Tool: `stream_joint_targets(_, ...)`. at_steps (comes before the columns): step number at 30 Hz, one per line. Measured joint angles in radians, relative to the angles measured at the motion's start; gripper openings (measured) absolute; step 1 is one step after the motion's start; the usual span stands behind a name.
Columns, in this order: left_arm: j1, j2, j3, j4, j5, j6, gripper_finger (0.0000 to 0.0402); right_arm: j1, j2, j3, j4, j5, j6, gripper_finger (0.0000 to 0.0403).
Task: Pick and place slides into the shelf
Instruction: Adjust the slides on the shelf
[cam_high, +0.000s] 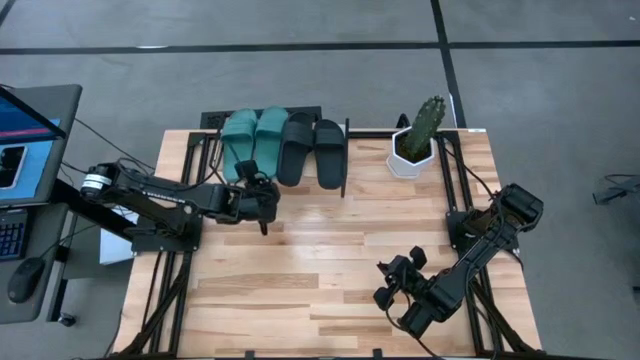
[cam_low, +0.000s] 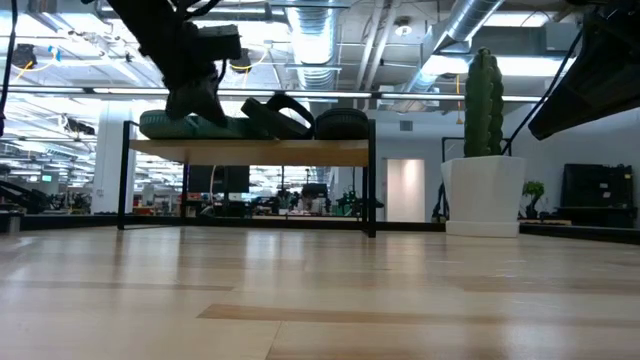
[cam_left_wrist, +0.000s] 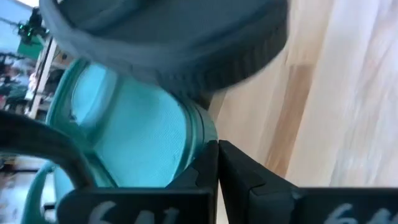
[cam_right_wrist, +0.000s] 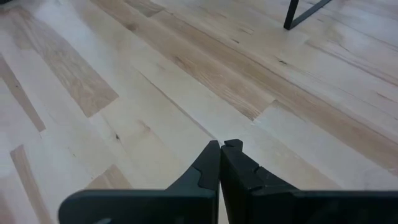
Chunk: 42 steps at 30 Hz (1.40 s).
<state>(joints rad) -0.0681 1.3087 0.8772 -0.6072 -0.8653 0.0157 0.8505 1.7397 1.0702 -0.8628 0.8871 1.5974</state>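
Two teal slides (cam_high: 255, 140) and two black slides (cam_high: 312, 150) lie side by side, soles down, on the top board of the shelf (cam_low: 250, 152) at the table's far edge. My left gripper (cam_high: 270, 192) is shut and sits at the near end of the teal slide (cam_left_wrist: 130, 130) that lies next to a black slide (cam_left_wrist: 186, 37). Nothing is between its fingers. My right gripper (cam_high: 385, 283) hangs shut over bare wood near the table's front right, holding nothing. My left gripper's shut fingertips (cam_left_wrist: 208, 152) stand right at the rim of the teal slide's near end (cam_left_wrist: 200, 138). They come slanting down from the table's near left. I cannot tell whether they touch the rim. The slide lies flat on the shelf.
A white pot with a green cactus (cam_high: 412, 150) stands just right of the shelf at the far edge. A desk with a monitor sits beyond the table's left side. Open wooden tabletop (cam_high: 330, 260) lies between the two arms.
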Motion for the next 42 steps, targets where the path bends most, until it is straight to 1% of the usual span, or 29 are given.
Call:
stream_joint_targets(10,-0.015,0.0,0.0,-0.153,-0.015,-0.118,0.0,0.0,0.0,0.0,0.0,0.0,0.0,0.0)
stream_joint_targets(16,-0.07,0.0,0.0,-0.169,-0.021,-0.158,0.0,0.0,0.0,0.0,0.0,0.0,0.0,0.0)
stream_joint_targets(18,-0.099,0.0,0.017,-0.204,-0.051,-0.167,0.0,0.0,0.0,0.0,0.0,0.0,0.0,0.0)
stream_joint_targets(21,-0.149,0.0,0.077,-0.311,-0.158,-0.215,0.0,0.0,0.0,0.0,0.0,0.0,0.0,0.0)
stream_joint_targets(25,-0.213,-0.01,0.216,-0.505,-0.327,-0.275,0.0,0.0,0.0,0.0,-0.001,0.0,0.0,0.0)
stream_joint_targets(26,-0.219,-0.011,0.258,-0.537,-0.351,-0.278,0.0,0.0,0.0,0.0,-0.001,0.0,0.0,0.0)
stream_joint_targets(29,-0.207,-0.017,0.392,-0.585,-0.351,-0.241,0.0,-0.002,0.0,0.0,-0.004,0.0,0.0,0.0)
stream_joint_targets(31,-0.173,-0.018,0.49,-0.584,-0.306,-0.172,0.0,-0.002,0.0,0.0,-0.008,0.0,-0.001,0.0)
stream_joint_targets(33,-0.12,-0.018,0.588,-0.583,-0.215,-0.103,0.0,-0.002,0.0,0.0,-0.008,0.0,-0.008,0.0)
stream_joint_targets(34,-0.084,-0.018,0.635,-0.579,-0.15,-0.068,0.0,-0.002,0.0,0.0,-0.008,0.001,-0.009,0.0)
stream_joint_targets(37,0.056,-0.018,0.758,-0.556,0.048,0.027,0.0,-0.002,0.0,0.0,-0.008,0.002,-0.01,0.0)
stream_joint_targets(42,0.342,-0.001,0.906,-0.503,0.297,0.138,0.0,-0.005,0.0,0.0,-0.007,0.003,-0.011,0.0)
